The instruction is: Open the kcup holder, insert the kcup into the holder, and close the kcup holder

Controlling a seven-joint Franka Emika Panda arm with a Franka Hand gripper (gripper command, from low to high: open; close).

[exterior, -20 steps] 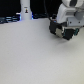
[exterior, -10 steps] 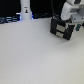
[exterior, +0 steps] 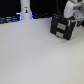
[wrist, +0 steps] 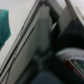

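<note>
The kcup holder (exterior: 62,28) is a black boxy unit at the back of the white table, toward the exterior view's right, and it looks tilted. My arm comes down from above it, and the gripper (exterior: 73,20) sits against the holder's upper right side. The blur hides how the jaws stand. The wrist view is very blurred and close: dark holder parts (wrist: 62,30), grey slanted bars, and a round pale rim (wrist: 71,54), the kcup's lid, at the lower right.
A tall white bottle-shaped object (exterior: 25,10) stands at the back, toward the exterior view's left, in front of dark equipment. A teal patch (wrist: 4,27) shows at the edge of the wrist view. The white table (exterior: 35,57) fills the foreground.
The arm has shifted a little at the holder. The holder's black shape now looks slightly larger and reaches higher up in the exterior view.
</note>
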